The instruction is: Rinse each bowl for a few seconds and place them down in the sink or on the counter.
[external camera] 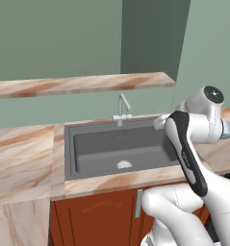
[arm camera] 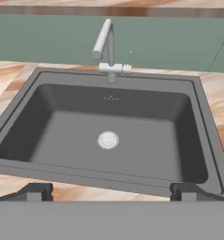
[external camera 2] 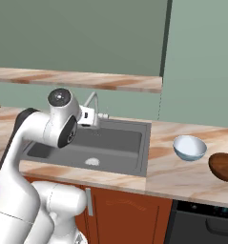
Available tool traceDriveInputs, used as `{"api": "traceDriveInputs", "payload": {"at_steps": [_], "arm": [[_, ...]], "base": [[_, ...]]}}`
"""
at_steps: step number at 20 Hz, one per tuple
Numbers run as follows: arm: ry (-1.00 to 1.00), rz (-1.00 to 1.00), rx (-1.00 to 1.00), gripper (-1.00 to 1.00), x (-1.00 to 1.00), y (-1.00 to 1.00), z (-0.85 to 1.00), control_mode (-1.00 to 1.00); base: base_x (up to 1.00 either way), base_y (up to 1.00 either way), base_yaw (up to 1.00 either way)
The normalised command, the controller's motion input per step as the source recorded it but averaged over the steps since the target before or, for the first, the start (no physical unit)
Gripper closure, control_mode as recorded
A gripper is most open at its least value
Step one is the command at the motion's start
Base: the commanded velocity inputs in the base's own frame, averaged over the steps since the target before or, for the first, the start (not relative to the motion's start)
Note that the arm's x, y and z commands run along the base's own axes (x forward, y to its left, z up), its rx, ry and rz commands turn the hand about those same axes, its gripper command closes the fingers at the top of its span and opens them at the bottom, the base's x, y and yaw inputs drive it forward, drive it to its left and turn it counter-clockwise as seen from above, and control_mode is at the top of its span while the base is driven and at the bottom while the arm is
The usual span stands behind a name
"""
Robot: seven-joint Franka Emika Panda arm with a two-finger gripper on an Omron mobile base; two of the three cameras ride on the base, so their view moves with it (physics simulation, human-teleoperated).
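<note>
Jaws spread wide, holding nothing; gripper (arm camera: 111, 191) looks into the sink (arm camera: 43, 122). The bowl (external camera 2: 189, 147) sits on the counter (external camera 2: 168, 174) right of the sink. Reaching across, the arm may clip the faucet (arm camera: 105, 44) or knock the bowl.

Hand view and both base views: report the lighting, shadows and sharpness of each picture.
Hand view: even, flat light, the sink basin shaded darker toward its walls, no glare on the faucet, edges slightly soft. Right base view: the pale bowl shows a soft sheen and no visible shadow on the counter. Left base view: mild blur, no hard shadows.
</note>
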Motion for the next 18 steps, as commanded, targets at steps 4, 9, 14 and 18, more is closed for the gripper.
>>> {"api": "traceDriveInputs", "payload": {"at_steps": [4,9,14,18], "arm": [[-0.07,0.08,0.03,-1.00,0.06,-0.19,-0.14,-1.00],[-0.08,0.07,0.01,-1.00,0.11,-0.16,-0.15,-1.00],[-0.11,0.06,0.00,-1.00,0.11,-0.15,-0.11,-1.00],[-0.15,0.04,-0.01,-1.00,0.15,-0.05,-0.09,-1.00]], "base": [[0.00,0.00,0.00],[0.00,0.00,0.00],[0.00,0.00,0.00],[0.00,0.00,0.00]]}}
